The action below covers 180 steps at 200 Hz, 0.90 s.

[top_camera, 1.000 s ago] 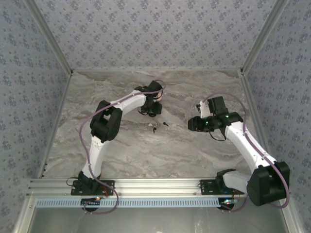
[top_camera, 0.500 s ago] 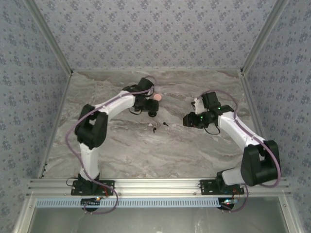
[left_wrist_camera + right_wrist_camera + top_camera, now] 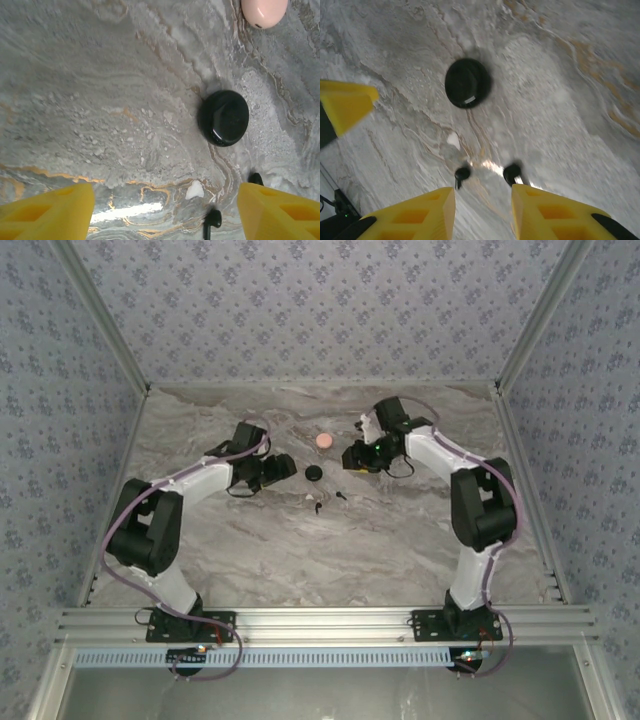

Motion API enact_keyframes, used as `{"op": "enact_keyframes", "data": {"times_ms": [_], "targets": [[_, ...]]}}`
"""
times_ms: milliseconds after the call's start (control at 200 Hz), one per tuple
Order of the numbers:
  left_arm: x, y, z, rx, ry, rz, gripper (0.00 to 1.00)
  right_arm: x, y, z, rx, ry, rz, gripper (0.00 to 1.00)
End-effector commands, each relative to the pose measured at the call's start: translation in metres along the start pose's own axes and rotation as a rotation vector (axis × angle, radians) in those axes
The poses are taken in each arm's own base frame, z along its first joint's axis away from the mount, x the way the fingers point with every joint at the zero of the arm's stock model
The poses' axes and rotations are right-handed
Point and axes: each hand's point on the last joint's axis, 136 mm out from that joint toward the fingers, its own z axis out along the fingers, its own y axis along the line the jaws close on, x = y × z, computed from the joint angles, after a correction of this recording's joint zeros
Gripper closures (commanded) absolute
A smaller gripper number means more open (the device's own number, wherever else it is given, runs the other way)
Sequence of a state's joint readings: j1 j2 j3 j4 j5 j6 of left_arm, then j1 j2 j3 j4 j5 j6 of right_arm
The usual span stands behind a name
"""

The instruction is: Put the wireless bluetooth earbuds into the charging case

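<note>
Two tiny black stemmed earbuds (image 3: 318,507) (image 3: 341,496) lie apart on the marble table; the left wrist view has them at its lower edge (image 3: 212,220) (image 3: 256,177). Just behind them rests a round black disc (image 3: 314,473) (image 3: 223,117), and farther back a pink oval shell (image 3: 323,440) (image 3: 264,11). Which of these is the charging case I cannot tell. My left gripper (image 3: 280,468) (image 3: 165,215) is open, left of the disc. My right gripper (image 3: 350,457) (image 3: 482,215) is open with nothing between its fingers, and the earbuds (image 3: 462,174) (image 3: 512,173) lie just past its fingertips.
A small white fleck (image 3: 195,190) lies on the marble near the earbuds. A yellow finger of the left gripper (image 3: 345,107) shows in the right wrist view. Patterned walls (image 3: 80,440) close the table on three sides, and a metal rail (image 3: 320,622) runs along the near edge.
My left gripper has drawn back to the left, leaving the black disc bare on the table. My right arm has swung left and farther back, towards the pink shell.
</note>
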<state>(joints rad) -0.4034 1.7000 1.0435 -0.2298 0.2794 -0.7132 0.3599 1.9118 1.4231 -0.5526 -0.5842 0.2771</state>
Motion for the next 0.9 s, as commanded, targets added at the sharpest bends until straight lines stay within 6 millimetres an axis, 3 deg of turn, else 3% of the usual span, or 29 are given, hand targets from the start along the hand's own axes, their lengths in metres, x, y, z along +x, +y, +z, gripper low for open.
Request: {"op": "enact_keyframes", "data": {"times_ms": [0,325,895], "targets": [[-0.011,-0.021,0.003,0.143,-0.033,-0.059,0.26,-0.005,0.013,0.016,-0.043,0.050,0.008,0.65],[-0.005,-0.019,0.034,0.171,0.018,-0.120,0.39,-0.020,0.006,0.059,-0.061,0.095,0.090,0.71],[-0.001,-0.028,0.064,0.188,0.081,-0.113,0.52,-0.024,-0.004,0.088,-0.089,0.128,0.158,0.75]]}}
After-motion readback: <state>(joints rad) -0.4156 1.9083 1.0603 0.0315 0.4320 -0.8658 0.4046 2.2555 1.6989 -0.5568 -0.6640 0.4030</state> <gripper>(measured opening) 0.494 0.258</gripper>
